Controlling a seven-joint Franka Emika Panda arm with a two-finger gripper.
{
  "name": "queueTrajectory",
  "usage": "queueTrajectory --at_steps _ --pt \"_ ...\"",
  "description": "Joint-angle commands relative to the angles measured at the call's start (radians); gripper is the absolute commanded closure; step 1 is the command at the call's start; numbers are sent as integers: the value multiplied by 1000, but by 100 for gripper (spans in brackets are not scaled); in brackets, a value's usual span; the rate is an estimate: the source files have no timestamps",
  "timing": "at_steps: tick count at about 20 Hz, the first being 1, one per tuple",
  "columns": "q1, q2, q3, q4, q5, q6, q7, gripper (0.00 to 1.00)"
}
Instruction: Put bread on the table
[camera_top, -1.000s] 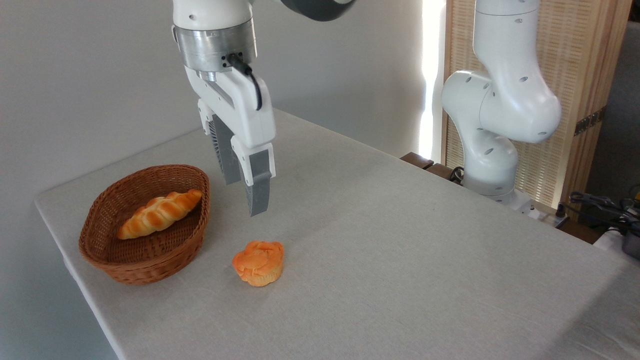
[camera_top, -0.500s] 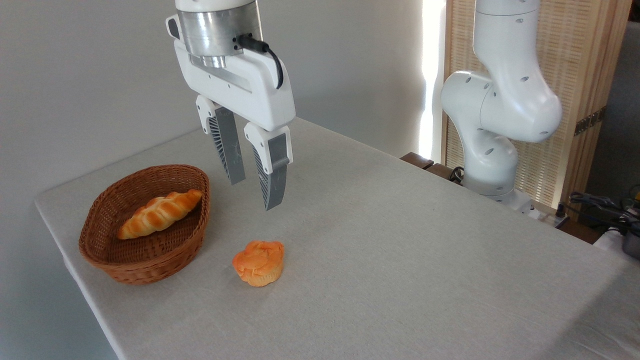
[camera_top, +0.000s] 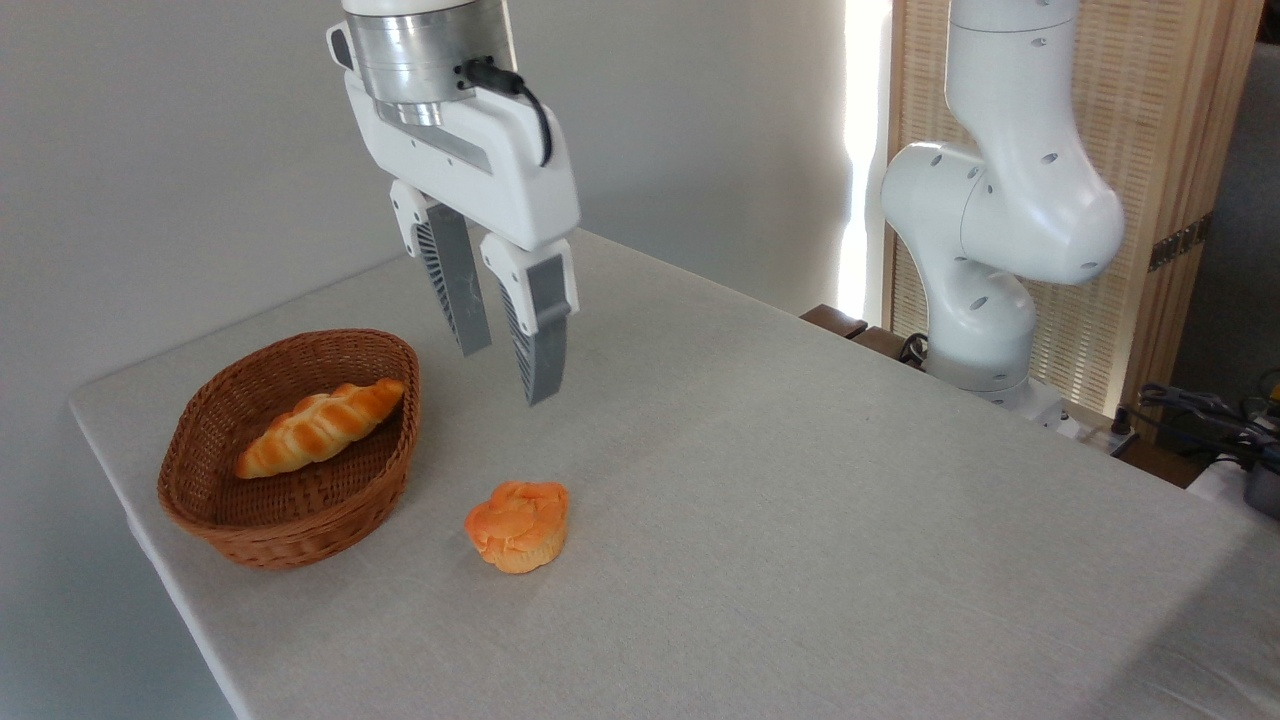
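Note:
The bread (camera_top: 517, 526), a small round orange bun with a lumpy top, sits on the light grey table (camera_top: 800, 520) just right of the wicker basket. My gripper (camera_top: 508, 375) hangs in the air above and a little behind the bun, well clear of it. Its two grey fingers (camera_top: 535, 340) point down with a gap between them and nothing held, so it is open.
A brown wicker basket (camera_top: 290, 520) stands at the left with a long twisted golden loaf (camera_top: 318, 427) inside. The arm's white base (camera_top: 985, 300) rises at the back right. Cables and gear (camera_top: 1215, 415) lie beyond the table's right edge.
The gripper has risen and turned about its axis. The bun and basket have not moved.

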Motion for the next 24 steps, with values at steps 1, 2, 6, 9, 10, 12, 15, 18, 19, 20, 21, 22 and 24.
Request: queueTrajectory --at_steps 1,2,6,9,10,12,15,18,19,20,21,22,24 --pt "3 11 -38 20 15 -31 -12 0" --pt "3 9 -38 20 15 -31 -10 0" --pt "3 9 -35 22 15 -31 -4 0" --pt "3 9 -30 23 15 -32 -10 0" --pt "3 9 -29 25 15 -31 -10 0" --pt "3 9 -27 25 15 -31 -13 0" --pt "4 9 -27 25 15 -26 -28 0" --pt "3 9 -27 25 17 -21 -65 0" --pt "3 9 -27 25 17 -20 -68 0" --pt "3 9 -27 25 17 -20 -68 0" --pt "3 9 -27 25 15 -20 -68 0" --pt "3 9 -27 25 15 -18 -68 0" --pt "3 11 -27 25 17 -17 -65 0"
